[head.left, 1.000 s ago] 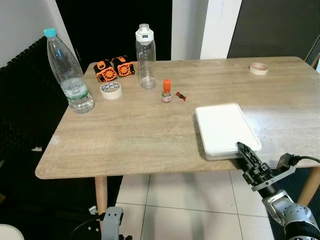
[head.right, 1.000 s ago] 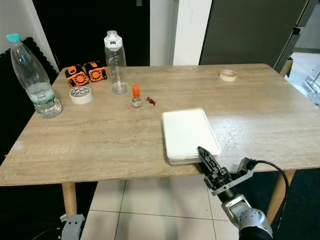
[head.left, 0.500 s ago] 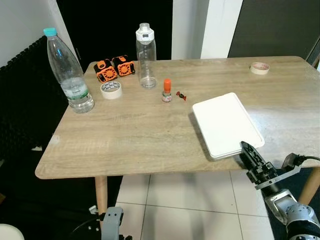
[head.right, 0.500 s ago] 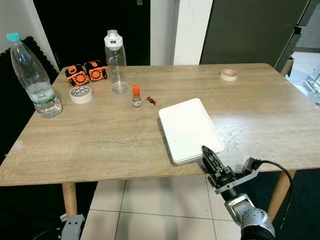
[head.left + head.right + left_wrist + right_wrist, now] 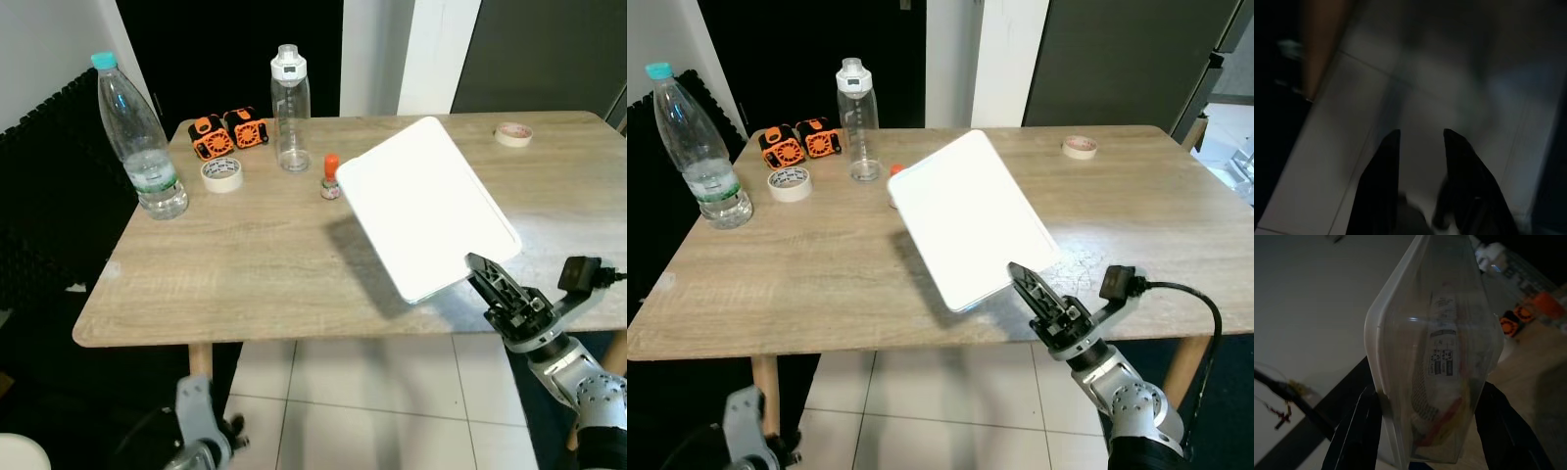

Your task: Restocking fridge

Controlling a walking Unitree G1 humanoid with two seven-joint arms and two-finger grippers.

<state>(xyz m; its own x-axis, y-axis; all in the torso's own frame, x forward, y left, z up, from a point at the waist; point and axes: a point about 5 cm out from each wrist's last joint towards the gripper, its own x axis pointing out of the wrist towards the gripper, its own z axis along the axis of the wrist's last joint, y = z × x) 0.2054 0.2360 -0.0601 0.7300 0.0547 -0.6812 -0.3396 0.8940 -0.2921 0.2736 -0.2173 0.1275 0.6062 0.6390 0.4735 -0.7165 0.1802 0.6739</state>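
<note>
Right claw [image 5: 490, 277]: clenched on the near edge of a flat white box [image 5: 423, 204], one black finger on each face, as the right wrist view shows.
Box: lifted off the table [image 5: 245, 264] and tilted, its far end rising up and away from the claw; only the near edge is gripped, so the hold looks like a lever and could slip.
Why held so: judged as the pick-up step of the fridge task, the box raised to carry it off the table.
Box contents: through the clear wall [image 5: 1435, 357] a label and something red and yellow show; what it is cannot be told.
Left claw [image 5: 1418, 142]: moves quickly, low over pale floor tiles, fingers apart and holding nothing.
Beyond the box: an orange-capped vial [image 5: 331, 176] just beside its far left corner, then a clear flask [image 5: 289, 108], two orange gadgets [image 5: 227, 131] and a tape roll [image 5: 221, 173].
Far left of claw: a water bottle [image 5: 137, 137] near the table's left edge.
Far right: a second tape roll [image 5: 512, 133], well apart.
Open room: bare tabletop under and left of the box; the near table edge lies just below the claw, with open tiled floor behind it for pulling back.
</note>
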